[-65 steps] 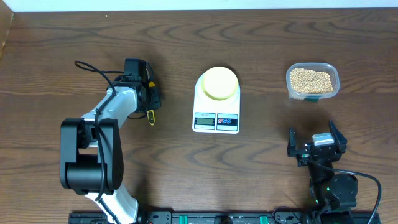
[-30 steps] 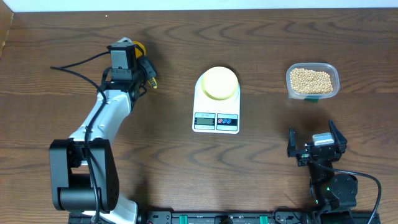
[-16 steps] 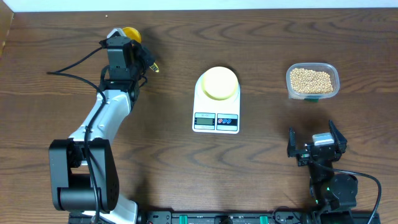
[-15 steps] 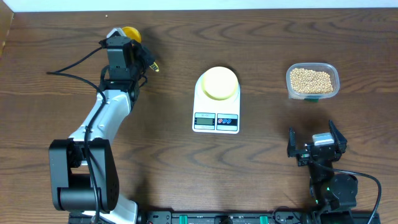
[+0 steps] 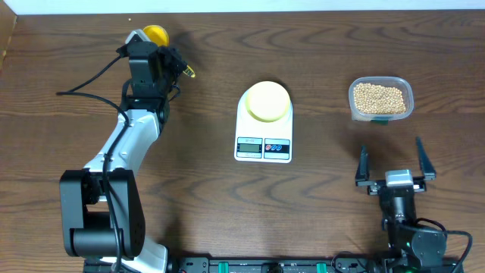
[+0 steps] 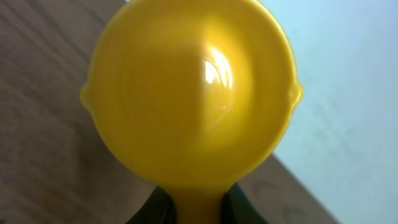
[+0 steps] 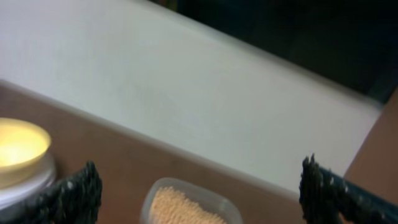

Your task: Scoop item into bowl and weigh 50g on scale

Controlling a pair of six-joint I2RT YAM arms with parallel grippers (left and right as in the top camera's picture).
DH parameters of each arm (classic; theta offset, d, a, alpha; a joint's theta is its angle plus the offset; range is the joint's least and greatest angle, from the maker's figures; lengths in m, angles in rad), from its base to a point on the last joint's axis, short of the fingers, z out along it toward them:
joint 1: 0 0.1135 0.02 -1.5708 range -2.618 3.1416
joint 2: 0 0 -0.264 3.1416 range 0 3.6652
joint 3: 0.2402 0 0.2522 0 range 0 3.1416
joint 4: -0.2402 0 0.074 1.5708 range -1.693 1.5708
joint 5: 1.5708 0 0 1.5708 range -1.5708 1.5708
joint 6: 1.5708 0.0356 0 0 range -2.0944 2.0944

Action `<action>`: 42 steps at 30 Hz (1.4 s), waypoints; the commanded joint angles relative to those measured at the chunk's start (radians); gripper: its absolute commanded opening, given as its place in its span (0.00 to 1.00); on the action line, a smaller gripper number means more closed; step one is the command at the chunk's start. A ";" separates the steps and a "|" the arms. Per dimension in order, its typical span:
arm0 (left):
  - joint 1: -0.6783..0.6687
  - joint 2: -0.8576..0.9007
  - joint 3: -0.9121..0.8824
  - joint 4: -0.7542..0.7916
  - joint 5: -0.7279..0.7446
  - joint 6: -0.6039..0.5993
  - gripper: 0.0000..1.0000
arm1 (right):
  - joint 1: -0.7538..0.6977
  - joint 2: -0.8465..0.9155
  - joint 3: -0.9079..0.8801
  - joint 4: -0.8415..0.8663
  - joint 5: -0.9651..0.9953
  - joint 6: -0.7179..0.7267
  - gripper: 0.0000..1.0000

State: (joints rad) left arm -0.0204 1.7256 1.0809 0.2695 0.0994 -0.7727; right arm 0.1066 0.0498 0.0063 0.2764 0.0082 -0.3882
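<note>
Tan beans (image 5: 379, 95) fill a clear tub (image 5: 406, 89) at the right of the table. The pale-yellow bowl (image 5: 267, 101) sits on the white scale (image 5: 264, 148) at the centre. My left gripper (image 5: 154, 51) is at the far left, shut on the handle of a yellow scoop (image 5: 157, 34). The scoop's empty cup (image 6: 189, 93) fills the left wrist view, with the handle pinched between the dark fingers (image 6: 155, 208). My right gripper (image 5: 389, 161) stands open near the front, below the tub. The right wrist view shows the beans (image 7: 183, 208) ahead and the bowl (image 7: 18, 146) at the left.
The table's far edge (image 5: 242, 10) runs just behind the scoop, with a white surface (image 6: 348, 93) beyond it. A black cable (image 5: 87, 80) loops out to the left of the left arm. Bare wood (image 5: 326, 136) lies between the scale and the tub.
The left arm has carried the scoop toward the table's far edge and turned it. The right gripper has risen a little, facing the tub, fingers still spread.
</note>
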 commanded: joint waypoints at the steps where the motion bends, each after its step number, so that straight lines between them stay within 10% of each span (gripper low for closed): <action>1: 0.003 -0.007 0.016 0.033 0.004 -0.091 0.10 | -0.010 0.093 0.005 0.145 -0.011 -0.077 0.99; 13: 0.003 -0.007 0.015 0.164 0.103 -0.500 0.08 | -0.010 0.861 0.547 0.275 -0.159 -0.077 0.99; 22: 0.003 -0.008 0.015 0.164 0.281 -0.786 0.08 | -0.010 1.352 1.104 -0.016 -0.452 0.044 0.99; 33: 0.001 -0.008 0.015 0.147 0.343 -0.803 0.08 | -0.006 1.553 1.227 -0.166 -0.663 0.090 0.99; 40: 0.001 -0.008 0.015 0.124 0.392 -0.803 0.07 | 0.024 1.574 1.227 -0.072 -0.683 0.413 0.99; 42: 0.001 -0.008 0.015 0.121 0.392 -0.803 0.07 | 0.036 1.574 1.228 -0.045 -0.627 0.514 0.83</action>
State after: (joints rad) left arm -0.0208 1.7256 1.0809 0.3912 0.4557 -1.5742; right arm 0.1215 1.6169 1.2152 0.2123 -0.6544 -0.0910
